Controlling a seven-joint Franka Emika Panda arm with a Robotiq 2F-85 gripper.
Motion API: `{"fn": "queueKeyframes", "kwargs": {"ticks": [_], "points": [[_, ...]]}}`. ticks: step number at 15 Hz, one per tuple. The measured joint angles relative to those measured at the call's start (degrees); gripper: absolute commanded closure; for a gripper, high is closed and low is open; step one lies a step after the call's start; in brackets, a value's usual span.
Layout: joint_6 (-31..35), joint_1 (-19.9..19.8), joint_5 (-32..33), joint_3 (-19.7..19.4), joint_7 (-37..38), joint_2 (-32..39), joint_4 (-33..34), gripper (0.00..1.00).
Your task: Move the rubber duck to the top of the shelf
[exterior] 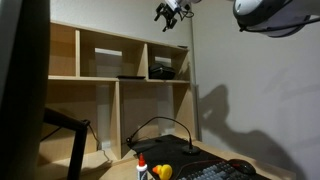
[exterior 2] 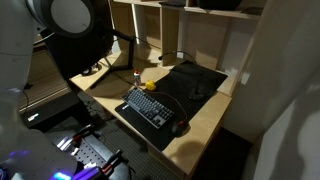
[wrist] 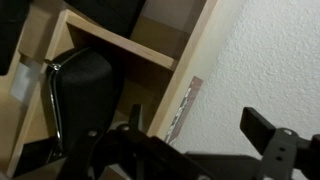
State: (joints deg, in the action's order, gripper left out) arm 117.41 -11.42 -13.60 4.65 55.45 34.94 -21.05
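The rubber duck (exterior: 163, 172) is small and yellow and sits on the desk by the keyboard; it also shows in an exterior view (exterior 2: 148, 86). The shelf (exterior: 110, 80) is light plywood with open cubbies and a flat top board, seen too in an exterior view (exterior 2: 205, 35) and in the wrist view (wrist: 130, 45). My gripper (exterior: 168, 14) hangs high above the shelf's top, near the white wall, far from the duck. In the wrist view the gripper (wrist: 200, 125) is open, with the shelf's top board and wall between its fingers.
A white bottle with a red cap (exterior: 142, 168) stands next to the duck. A black keyboard (exterior 2: 148, 108) and a mouse (exterior 2: 178, 127) lie on a dark mat. Dark items (exterior: 160, 70) sit in the upper cubby. A black cable arc (exterior: 160, 125) rises behind the duck.
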Motion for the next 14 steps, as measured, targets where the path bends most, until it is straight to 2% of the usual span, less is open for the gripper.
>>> {"fn": "queueKeyframes", "kwargs": {"ticks": [2, 4, 14], "points": [[-4.8, -3.3, -3.8, 1.3, 0.0, -0.9, 0.0, 0.00], [-5.9, -4.6, -4.7, 1.9, 0.0, -1.3, -0.2, 0.00], [-5.9, -4.3, -4.7, 2.4, 0.0, -1.4, -0.6, 0.00]]}}
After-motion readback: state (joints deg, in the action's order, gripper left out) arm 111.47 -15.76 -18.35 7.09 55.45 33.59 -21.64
